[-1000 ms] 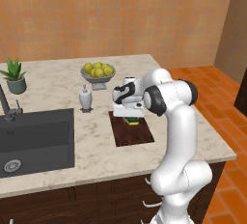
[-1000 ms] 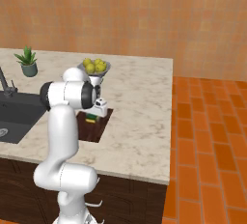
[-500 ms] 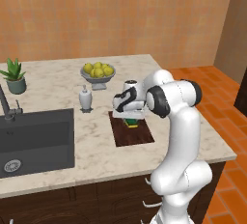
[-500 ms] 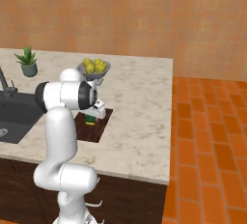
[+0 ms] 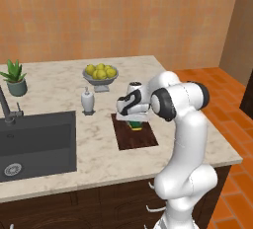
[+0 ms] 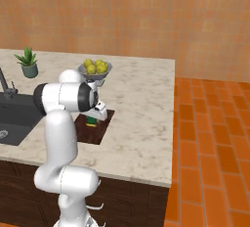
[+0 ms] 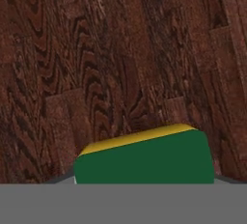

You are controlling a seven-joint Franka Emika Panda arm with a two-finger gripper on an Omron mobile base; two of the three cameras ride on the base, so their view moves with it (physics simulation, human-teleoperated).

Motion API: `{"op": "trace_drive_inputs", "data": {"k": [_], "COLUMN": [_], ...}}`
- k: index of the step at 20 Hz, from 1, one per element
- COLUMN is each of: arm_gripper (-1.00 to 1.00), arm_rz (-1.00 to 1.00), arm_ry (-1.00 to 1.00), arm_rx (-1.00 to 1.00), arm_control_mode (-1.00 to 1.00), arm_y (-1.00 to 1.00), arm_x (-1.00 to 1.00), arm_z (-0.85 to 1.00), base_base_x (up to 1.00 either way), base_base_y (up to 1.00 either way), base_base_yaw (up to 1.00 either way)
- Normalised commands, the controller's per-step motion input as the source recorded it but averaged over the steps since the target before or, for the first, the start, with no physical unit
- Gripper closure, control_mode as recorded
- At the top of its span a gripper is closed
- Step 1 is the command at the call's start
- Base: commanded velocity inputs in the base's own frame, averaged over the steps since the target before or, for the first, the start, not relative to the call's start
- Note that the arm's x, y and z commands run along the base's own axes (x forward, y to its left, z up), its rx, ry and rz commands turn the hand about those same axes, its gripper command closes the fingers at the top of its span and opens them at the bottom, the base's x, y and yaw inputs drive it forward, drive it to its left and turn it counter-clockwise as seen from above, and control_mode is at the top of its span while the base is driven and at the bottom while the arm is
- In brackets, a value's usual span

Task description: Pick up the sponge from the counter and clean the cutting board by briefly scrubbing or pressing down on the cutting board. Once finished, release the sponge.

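Note:
The green-and-yellow sponge [image 5: 134,124] [image 6: 91,121] sits between the fingers of my gripper [image 5: 133,121] [image 6: 94,117], which is shut on it. The gripper points straight down over the far half of the dark brown cutting board [image 5: 138,138] [image 6: 95,132] on the beige counter [image 5: 54,92]. In the hand view the sponge [image 7: 144,160] has its green layer facing the camera and a yellow strip along its top edge, and the board's wood grain [image 7: 120,59] lies close behind it. The sponge looks down on the board or just above it; I cannot tell whether they touch.
A bowl of lemons [image 5: 100,73] [image 6: 95,68] and a white soap dispenser [image 5: 87,100] stand behind the board. The dark sink [image 5: 34,141] with its faucet [image 5: 6,107] lies to the left, and a potted plant [image 5: 16,77] is at the far left.
The hand with the sponge has sunk a little towards the cutting board and shifted slightly over it. The grip has stayed shut.

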Motion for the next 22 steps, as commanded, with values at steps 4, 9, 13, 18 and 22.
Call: {"op": "trace_drive_inputs", "data": {"k": [4, 9, 13, 18, 22], "arm_gripper": [1.0, 1.0, 1.0, 1.0, 1.0], "arm_rz": [0.0, 0.0, 0.0, 0.0, -0.02], "arm_ry": [0.0, 0.0, 0.0, 0.0, 0.0], "arm_rx": [0.09, 0.05, 0.01, 0.0, -0.02], "arm_control_mode": [-1.0, -1.0, -1.0, -1.0, -1.0], "arm_y": [-0.85, -0.97, -0.93, -0.76, -0.37], "arm_x": [-0.54, -0.61, -0.45, -0.44, -0.23], "arm_z": [0.06, 0.0, 0.0, -0.07, -0.23], "base_base_x": [0.0, 0.0, 0.0, 0.0, 0.0], "base_base_y": [0.0, 0.0, 0.0, 0.0, 0.0], "base_base_yaw": [0.0, 0.0, 0.0, 0.0, 0.0]}}
